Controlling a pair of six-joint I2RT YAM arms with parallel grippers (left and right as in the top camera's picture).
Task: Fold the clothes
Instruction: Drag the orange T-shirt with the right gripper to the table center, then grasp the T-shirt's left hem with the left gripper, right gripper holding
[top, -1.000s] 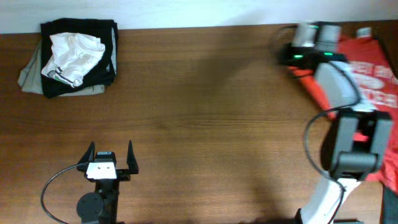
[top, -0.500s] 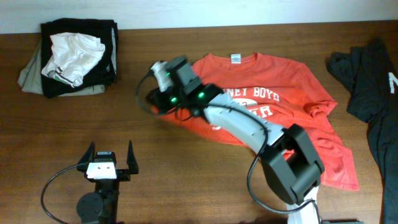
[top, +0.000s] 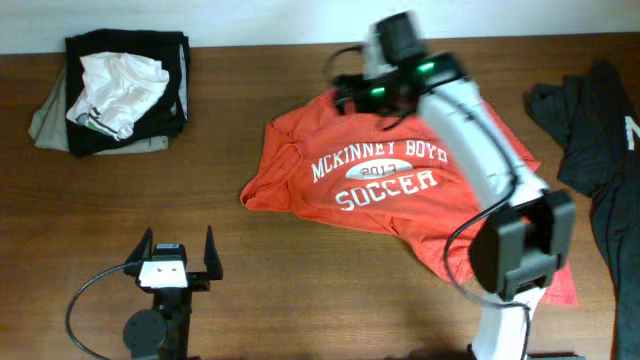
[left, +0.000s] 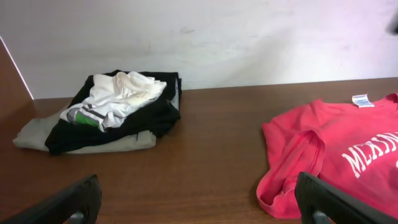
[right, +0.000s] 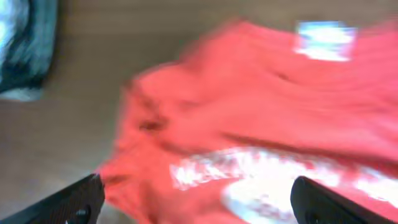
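Observation:
The clothes, a red-orange T-shirt (top: 330, 205) with white lettering, lie chest up on the middle-right of the table. Its left sleeve is bunched up and its lower right part is rumpled. My right gripper (top: 345, 90) hovers over the collar end with its jaws wide apart and nothing between them. In the blurred right wrist view the T-shirt (right: 249, 124) and its white neck label (right: 324, 31) lie below the right gripper (right: 199, 205). My left gripper (top: 175, 250) stands open near the front left, apart from the T-shirt (left: 336, 162), as the left wrist view shows with its gripper (left: 202, 208) over bare wood.
A pile of black, white and grey garments (top: 115, 90) sits at the back left corner, also seen as the pile (left: 118, 109). A black garment (top: 595, 130) lies at the right edge. The right arm (top: 490, 170) crosses over the shirt's right half.
The right gripper dragged the T-shirt from the right edge leftward to the middle, then opened, let it go and moved back toward the collar. The left arm has not moved.

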